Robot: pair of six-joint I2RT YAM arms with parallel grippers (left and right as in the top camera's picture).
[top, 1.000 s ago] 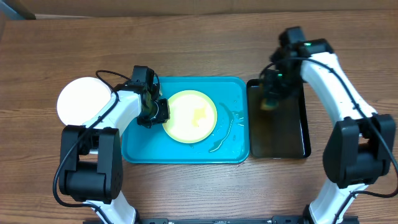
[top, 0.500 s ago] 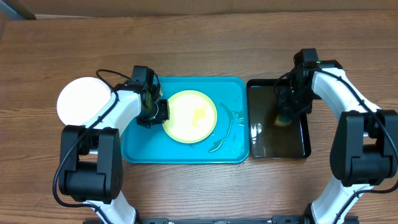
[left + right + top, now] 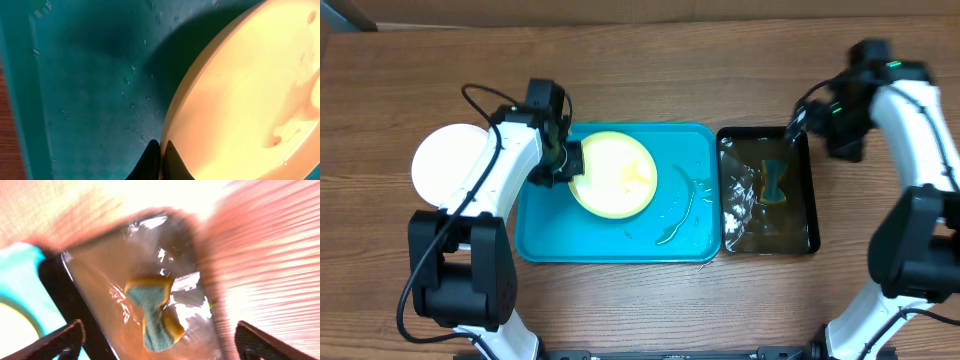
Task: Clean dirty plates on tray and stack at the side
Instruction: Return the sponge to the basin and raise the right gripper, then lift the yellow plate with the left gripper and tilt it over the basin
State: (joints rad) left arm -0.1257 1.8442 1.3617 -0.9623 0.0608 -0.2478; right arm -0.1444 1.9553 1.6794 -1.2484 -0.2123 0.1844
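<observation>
plate (image 3: 615, 175) shifted up-left, rim in left pincer (image 3: 570, 165)

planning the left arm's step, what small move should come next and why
Probably lift the yellow-green plate slightly and carry it left toward the white plate beside the tray. The left gripper pinches its left rim, and the sponge lies in the black tray with the right gripper open, so wiping looks finished.

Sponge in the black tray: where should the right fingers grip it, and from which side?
Grip the sponge at its pinched middle, coming straight down from above. It lies in the wet black tray, flaring at both ends, so the narrow waist probably fits best between the open right fingers.
</observation>
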